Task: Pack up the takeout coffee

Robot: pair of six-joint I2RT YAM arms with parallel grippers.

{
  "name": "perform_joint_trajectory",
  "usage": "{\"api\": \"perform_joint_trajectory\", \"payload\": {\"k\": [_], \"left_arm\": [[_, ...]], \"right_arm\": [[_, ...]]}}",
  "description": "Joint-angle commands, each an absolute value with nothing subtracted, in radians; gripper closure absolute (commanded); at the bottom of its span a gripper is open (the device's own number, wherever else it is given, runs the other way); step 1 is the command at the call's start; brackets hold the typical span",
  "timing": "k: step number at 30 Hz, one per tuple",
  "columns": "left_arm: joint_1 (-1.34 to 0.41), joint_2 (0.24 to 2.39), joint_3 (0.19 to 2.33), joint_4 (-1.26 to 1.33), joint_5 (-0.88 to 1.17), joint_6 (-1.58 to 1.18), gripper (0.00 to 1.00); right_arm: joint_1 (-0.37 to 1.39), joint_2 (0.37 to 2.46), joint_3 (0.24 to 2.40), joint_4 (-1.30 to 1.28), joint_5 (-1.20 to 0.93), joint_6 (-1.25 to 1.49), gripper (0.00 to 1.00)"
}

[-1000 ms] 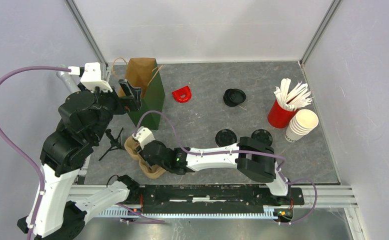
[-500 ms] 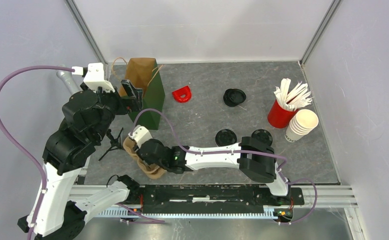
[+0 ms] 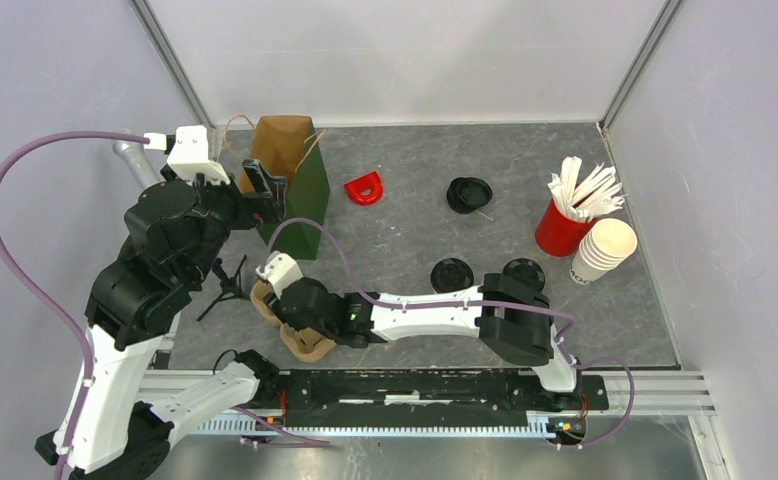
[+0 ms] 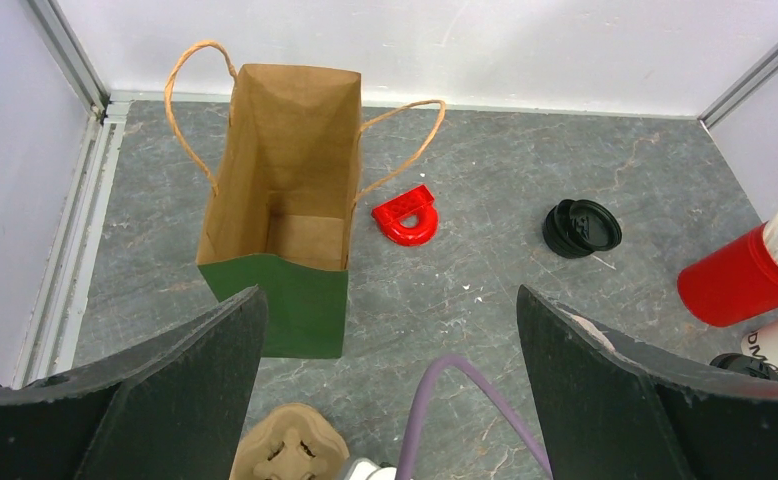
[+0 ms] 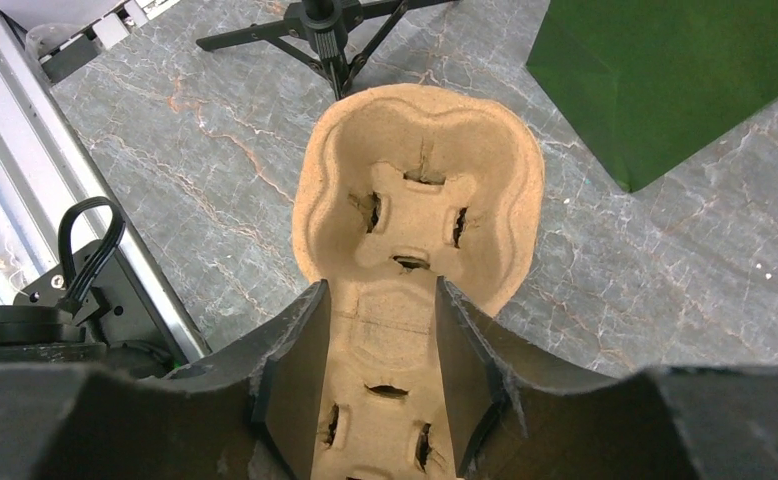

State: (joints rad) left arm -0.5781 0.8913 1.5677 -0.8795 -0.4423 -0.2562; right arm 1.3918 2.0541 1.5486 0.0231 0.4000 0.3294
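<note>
Right claw [image 5: 380, 290] astride waist of pulp cup carrier [image 5: 420, 170] on desk [image 5: 645, 260]; clamped or merely touching, cannot tell. Left claw [image 4: 390, 295] spread wide, empty, near open green paper bag [image 4: 295, 150]. Black coffee cup lids mid-desk, well apart from carrier.

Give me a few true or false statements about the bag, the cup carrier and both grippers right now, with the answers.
1. The paper bag stands upright, open and empty. True.
2. The left gripper is shut. False: it is wide open, holding nothing.
3. The right gripper straddles the pulp cup carrier. True.
4. The red cup stands inside the bag. False: it stands far right, beside the stacked cream cups.
5. The carrier holds two cups. False: its sockets are empty.
</note>
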Motion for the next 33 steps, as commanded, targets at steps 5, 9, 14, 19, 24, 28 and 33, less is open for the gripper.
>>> {"api": "perform_joint_trajectory", "payload": {"k": [5,9,14,19,24,28,33], "left_arm": [[-0.572,0.891,1.585,-0.841,-0.443,-0.225,0.00],[-0.572,0.891,1.584,-0.841,-0.437,-0.225,0.00],[-0.572,0.891,1.579,-0.839,-0.436,-0.224,0.00],[-0.572,0.890,1.577,-0.836,-0.434,-0.224,0.00],[-0.572,0.889,1.565,-0.831,-0.434,-0.225,0.00],[-0.572,0.889,1.565,-0.830,-0.434,-0.224,0.00],[-0.573,0.891,1.565,-0.828,-0.433,-0.224,0.00]], "right_arm": [[1.391,2.050,1.640,-0.057,0.450,0.269,0.47],[1.391,2.083,1.663,-0.092,0.449,0.288,0.43],[1.392,2.106,1.675,-0.107,0.427,0.300,0.41],[1.391,2.119,1.677,-0.122,0.434,0.313,0.40],[1.392,2.132,1.677,-0.127,0.426,0.325,0.40],[1.391,2.137,1.677,-0.126,0.415,0.332,0.40],[1.394,2.147,1.681,-0.129,0.409,0.338,0.40]]}}
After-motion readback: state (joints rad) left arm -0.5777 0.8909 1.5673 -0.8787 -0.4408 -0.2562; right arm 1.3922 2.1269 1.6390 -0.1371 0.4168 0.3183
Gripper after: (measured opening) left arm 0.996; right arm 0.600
